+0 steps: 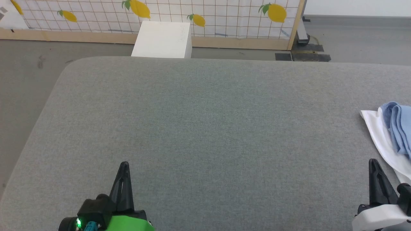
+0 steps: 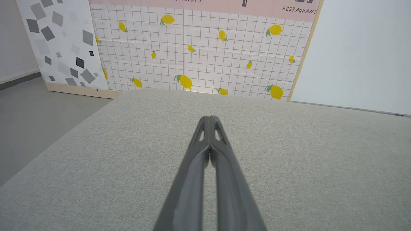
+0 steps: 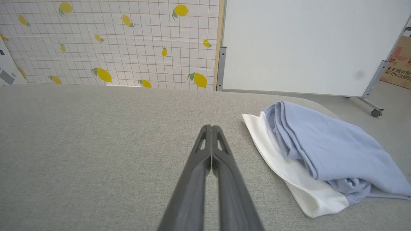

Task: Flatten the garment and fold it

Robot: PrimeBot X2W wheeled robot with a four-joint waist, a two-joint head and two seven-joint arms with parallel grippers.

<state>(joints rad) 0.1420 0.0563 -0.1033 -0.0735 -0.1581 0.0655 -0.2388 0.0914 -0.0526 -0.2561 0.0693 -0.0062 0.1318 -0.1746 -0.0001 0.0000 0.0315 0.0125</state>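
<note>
The garment (image 3: 334, 150), a light blue T-shirt, lies bunched on top of a white cloth (image 3: 289, 173) at the right side of the grey padded table (image 1: 205, 122). In the head view the garment (image 1: 399, 128) shows at the right edge, cut off by the frame. My right gripper (image 1: 374, 162) is shut and empty, hovering just left of and nearer than the pile; its fingertips (image 3: 210, 128) meet in the right wrist view. My left gripper (image 1: 124, 165) is shut and empty at the lower left, far from the garment, its fingers pressed together (image 2: 209, 119).
A white box (image 1: 163, 40) stands on the floor beyond the table's far edge. A lemon-patterned screen (image 1: 160, 12) lines the back, and a white board on wheels (image 3: 308, 48) stands to the right. The table's rounded left corner (image 1: 69, 67) drops to grey floor.
</note>
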